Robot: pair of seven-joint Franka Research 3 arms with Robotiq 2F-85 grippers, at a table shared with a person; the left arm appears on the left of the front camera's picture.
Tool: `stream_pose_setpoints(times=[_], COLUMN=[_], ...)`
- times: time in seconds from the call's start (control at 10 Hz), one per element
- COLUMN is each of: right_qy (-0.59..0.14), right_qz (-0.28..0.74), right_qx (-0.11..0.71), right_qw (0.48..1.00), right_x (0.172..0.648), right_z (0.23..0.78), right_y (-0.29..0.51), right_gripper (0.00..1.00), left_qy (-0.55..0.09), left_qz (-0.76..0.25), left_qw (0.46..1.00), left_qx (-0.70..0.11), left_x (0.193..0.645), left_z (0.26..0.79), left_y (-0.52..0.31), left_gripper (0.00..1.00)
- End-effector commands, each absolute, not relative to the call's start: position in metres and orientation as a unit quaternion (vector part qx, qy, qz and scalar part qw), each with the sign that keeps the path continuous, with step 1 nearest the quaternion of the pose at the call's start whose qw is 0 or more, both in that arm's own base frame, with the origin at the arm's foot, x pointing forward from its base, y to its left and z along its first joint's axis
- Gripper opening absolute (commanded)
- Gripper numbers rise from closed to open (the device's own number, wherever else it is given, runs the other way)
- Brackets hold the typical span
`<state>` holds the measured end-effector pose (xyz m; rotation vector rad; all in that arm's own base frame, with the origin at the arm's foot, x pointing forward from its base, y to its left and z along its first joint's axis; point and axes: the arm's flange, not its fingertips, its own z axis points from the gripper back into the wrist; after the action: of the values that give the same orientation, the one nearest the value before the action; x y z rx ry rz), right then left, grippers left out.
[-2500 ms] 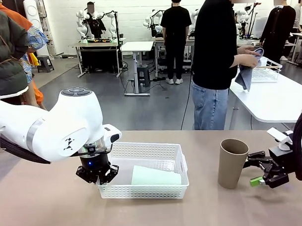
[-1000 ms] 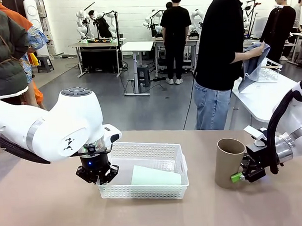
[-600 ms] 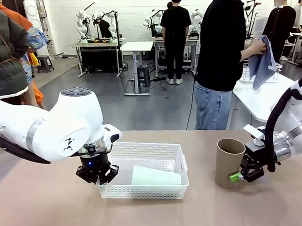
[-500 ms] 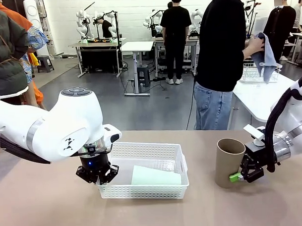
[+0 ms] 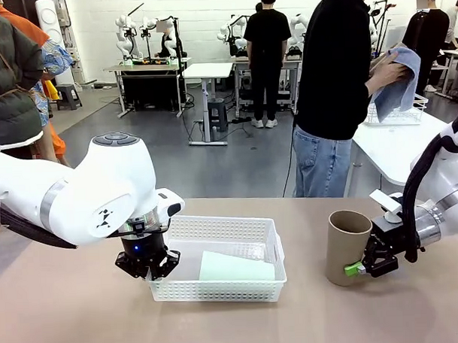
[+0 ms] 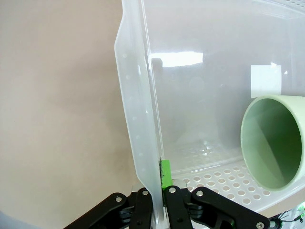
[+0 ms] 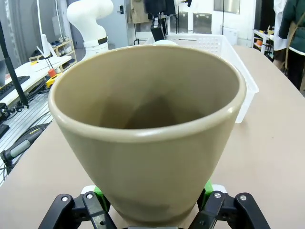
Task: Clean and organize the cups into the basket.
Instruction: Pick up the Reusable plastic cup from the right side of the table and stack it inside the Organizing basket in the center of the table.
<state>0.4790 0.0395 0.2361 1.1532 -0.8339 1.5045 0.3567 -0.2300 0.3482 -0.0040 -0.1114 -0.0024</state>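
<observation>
Near the tabletop's right edge my right gripper (image 5: 359,267) pinches the tan cup (image 5: 346,246) low; a lift could tip it. My left gripper (image 5: 147,266), clamped on the basket (image 5: 218,291) wall, might drag it.

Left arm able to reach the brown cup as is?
Probably not. The left gripper is clamped on the basket wall, and the brown cup stands beyond the basket's other end, gripped by the right gripper.

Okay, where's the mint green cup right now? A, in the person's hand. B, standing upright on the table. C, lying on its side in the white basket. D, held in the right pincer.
C: the mint green cup lies on its side inside the basket, while the right pincer sits around the upright tan cup.
</observation>
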Motion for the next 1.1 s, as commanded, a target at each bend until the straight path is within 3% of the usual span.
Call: stream_pose_setpoints(times=[0.0,0.2,0.6,0.8,0.9,1.0], right_qy=[-0.363,-0.392,-0.436,-0.447,-0.432,-0.432], right_qz=[0.598,0.545,0.553,0.525,0.566,0.566], right_qx=[0.489,0.486,0.45,0.439,0.451,0.451], right_qw=[0.521,0.56,0.549,0.576,0.538,0.538], right_x=[0.468,0.435,0.368,0.365,0.37,0.37], right_z=[0.245,0.3,0.412,0.43,0.419,0.419], right_y=[0.041,0.049,0.065,0.07,0.058,0.058], right_gripper=[0.0,0.0,0.0,0.0,0.0,0.0], left_qy=[-0.062,-0.062,-0.062,-0.062,-0.062,-0.062], left_qz=[-0.005,-0.005,-0.005,-0.005,-0.005,-0.005], left_qw=[0.998,0.998,0.998,0.998,0.998,0.998], left_qx=[0.002,0.002,0.002,0.002,0.002,0.002], left_x=[0.356,0.356,0.356,0.356,0.356,0.356], left_z=[0.347,0.347,0.347,0.347,0.347,0.347], left_y=[-0.231,-0.231,-0.231,-0.231,-0.231,-0.231], left_gripper=[0.0,0.0,0.0,0.0,0.0,0.0])
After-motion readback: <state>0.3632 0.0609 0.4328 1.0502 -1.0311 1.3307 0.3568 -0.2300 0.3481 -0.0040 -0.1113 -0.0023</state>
